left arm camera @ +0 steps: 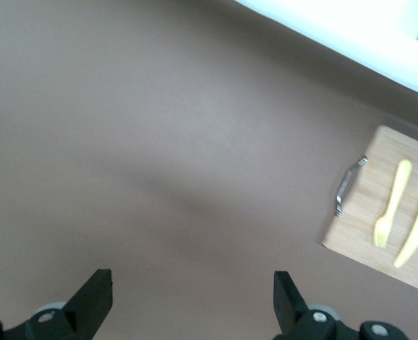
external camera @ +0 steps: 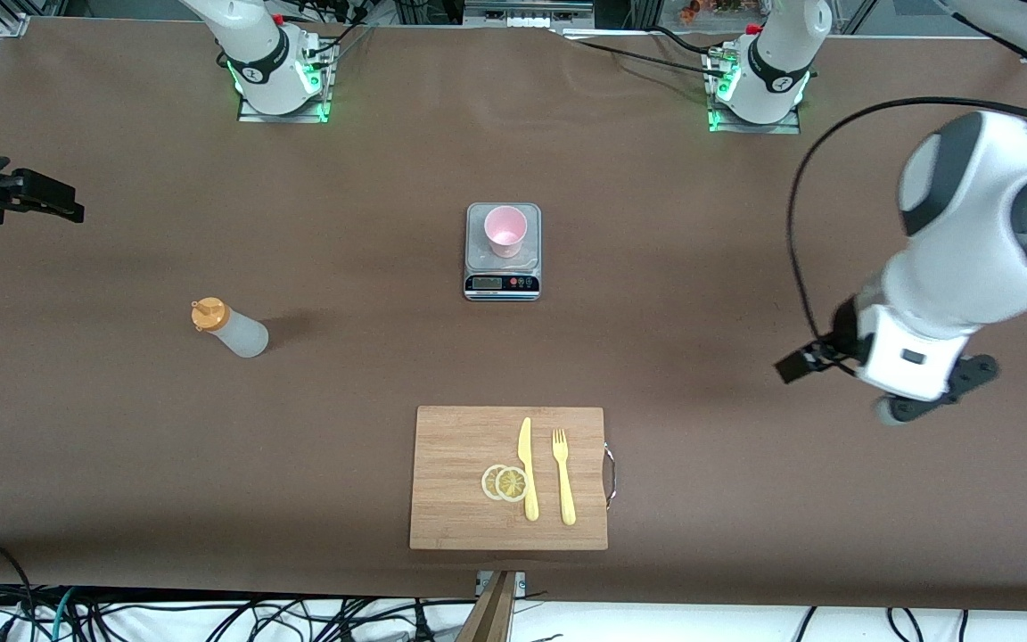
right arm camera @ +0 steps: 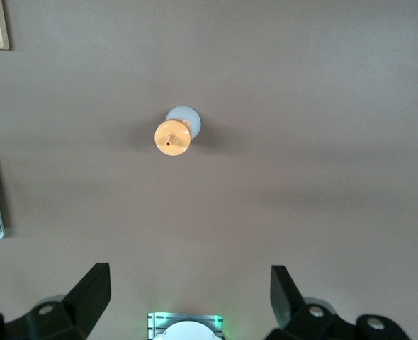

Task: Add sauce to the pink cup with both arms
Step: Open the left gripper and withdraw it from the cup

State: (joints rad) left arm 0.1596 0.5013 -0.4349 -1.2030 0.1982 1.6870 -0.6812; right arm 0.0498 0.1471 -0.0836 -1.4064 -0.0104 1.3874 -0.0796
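The pink cup (external camera: 505, 230) stands upright on a small silver kitchen scale (external camera: 502, 283) at the table's middle. The sauce bottle (external camera: 233, 328), frosted white with an orange cap, stands toward the right arm's end, nearer to the front camera than the scale. My right gripper (right arm camera: 188, 283) is open and empty, high over the table between its base and the bottle (right arm camera: 173, 136); it shows at the front view's edge (external camera: 14, 192). My left gripper (left arm camera: 193, 287) is open and empty, up over bare table toward the left arm's end (external camera: 940, 390).
A wooden cutting board (external camera: 460, 473) lies near the table's front edge with a yellow knife (external camera: 527, 468), a yellow fork (external camera: 562, 477) and two lemon slices (external camera: 505, 482). It has a metal handle (left arm camera: 347, 188) on the side toward the left arm's end.
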